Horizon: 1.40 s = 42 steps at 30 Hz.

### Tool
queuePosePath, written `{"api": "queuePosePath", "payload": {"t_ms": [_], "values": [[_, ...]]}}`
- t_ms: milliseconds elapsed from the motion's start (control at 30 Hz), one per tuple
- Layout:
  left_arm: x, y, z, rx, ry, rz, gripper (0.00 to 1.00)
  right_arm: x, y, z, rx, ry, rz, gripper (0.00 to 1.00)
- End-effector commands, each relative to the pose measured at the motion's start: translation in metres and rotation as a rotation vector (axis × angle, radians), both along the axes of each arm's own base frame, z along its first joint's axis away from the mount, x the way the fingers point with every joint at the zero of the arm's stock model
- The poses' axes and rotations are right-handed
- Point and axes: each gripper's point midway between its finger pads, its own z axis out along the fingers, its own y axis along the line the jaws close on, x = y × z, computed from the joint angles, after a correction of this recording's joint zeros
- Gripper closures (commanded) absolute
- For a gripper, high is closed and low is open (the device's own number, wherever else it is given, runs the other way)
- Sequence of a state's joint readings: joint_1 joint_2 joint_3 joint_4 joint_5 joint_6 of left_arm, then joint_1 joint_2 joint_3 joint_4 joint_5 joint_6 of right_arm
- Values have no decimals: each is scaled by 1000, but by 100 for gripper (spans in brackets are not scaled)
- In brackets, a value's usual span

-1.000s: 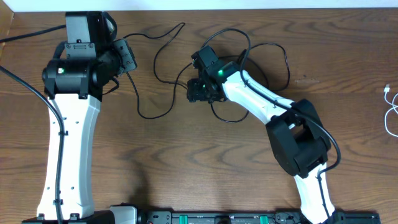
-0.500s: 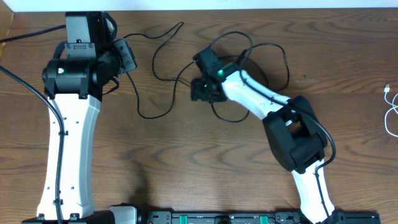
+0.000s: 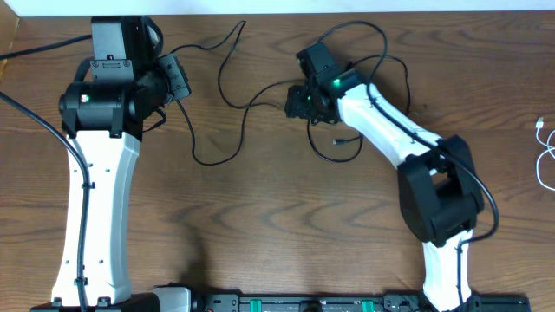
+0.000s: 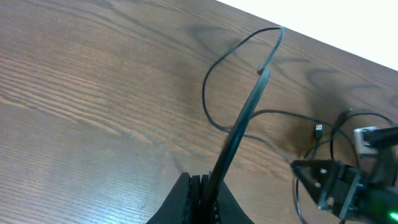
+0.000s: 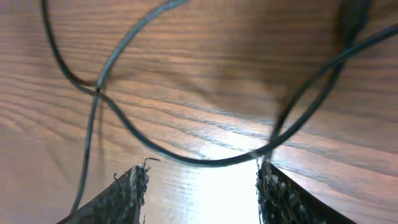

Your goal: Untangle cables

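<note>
I am watching the left arm standing along the left edge of the table (image 3: pixel 260 225), with its left hand (image 3: pixel 176 76) reaching toward the far left corner. In the left wrist view that hand is clenching tight on a black cable (image 4: pixel 242 118). The cable is rising straight out of the pinched fingers (image 4: pixel 186 194), then curling into a loop toward the far edge and dropping back onto the wood. From there it is trailing toward the middle of the table, where it is meeting a second black cable (image 3: pixel 401 87). I cannot tell exactly where the two are crossing.

The right hand (image 3: pixel 301 101) is hovering over that knot, near the far edge at the middle of the table. The second black cable is looping around the arm, and a small plug (image 3: pixel 338 141) is lying just beside it on the near side. In the right wrist view the fingers (image 5: pixel 132 190) are standing well apart, released and gripping nothing. A black strand (image 5: pixel 205 160) is sagging across the gap ahead of them and touching neither pad clearly. I cannot tell which cable it belongs to.

A white cable (image 3: pixel 546 156) is lying alone at the right edge, well apart from both hands.
</note>
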<state>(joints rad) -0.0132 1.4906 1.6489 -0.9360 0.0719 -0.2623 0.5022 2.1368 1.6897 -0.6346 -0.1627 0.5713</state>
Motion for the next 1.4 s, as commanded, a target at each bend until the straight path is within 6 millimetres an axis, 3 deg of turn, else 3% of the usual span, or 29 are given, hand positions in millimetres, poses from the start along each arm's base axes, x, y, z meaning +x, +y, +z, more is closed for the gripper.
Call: {"api": "queuePosePath", "payload": {"t_ms": [0, 100, 300, 400, 433, 533, 700, 1000, 1133, 1167, 1267, 1367], "values": [[0, 3, -4, 7, 13, 13, 92, 12, -14, 27, -38, -76, -12, 46], [0, 3, -5, 7, 13, 13, 92, 13, -26, 13, -83, -45, -101, 46], [0, 3, -5, 7, 13, 13, 92, 14, -27, -18, -95, 12, -144, 45], [0, 3, -4, 7, 13, 13, 92, 20, -12, -14, -91, -73, 42, 45], [0, 3, -4, 7, 13, 13, 92, 23, -2, -10, -102, -140, 183, 45], [0, 3, -4, 7, 13, 13, 92, 20, 9, -7, -165, -250, 439, 36], [0, 3, -4, 7, 13, 13, 92, 10, 13, -12, -263, -341, 760, 29], [0, 3, -4, 7, 13, 13, 92, 2, 13, -42, -294, -316, 885, 32], [0, 3, -4, 7, 13, 13, 92, 3, 7, -66, -332, -284, 895, 45], [0, 3, -4, 7, 13, 13, 92, 4, 5, -70, -342, -277, 891, 53], [0, 3, -4, 7, 13, 13, 92, 9, 3, -69, -351, -281, 856, 64], [0, 3, -4, 7, 13, 13, 92, 21, -1, -60, -378, -298, 755, 86]]}}
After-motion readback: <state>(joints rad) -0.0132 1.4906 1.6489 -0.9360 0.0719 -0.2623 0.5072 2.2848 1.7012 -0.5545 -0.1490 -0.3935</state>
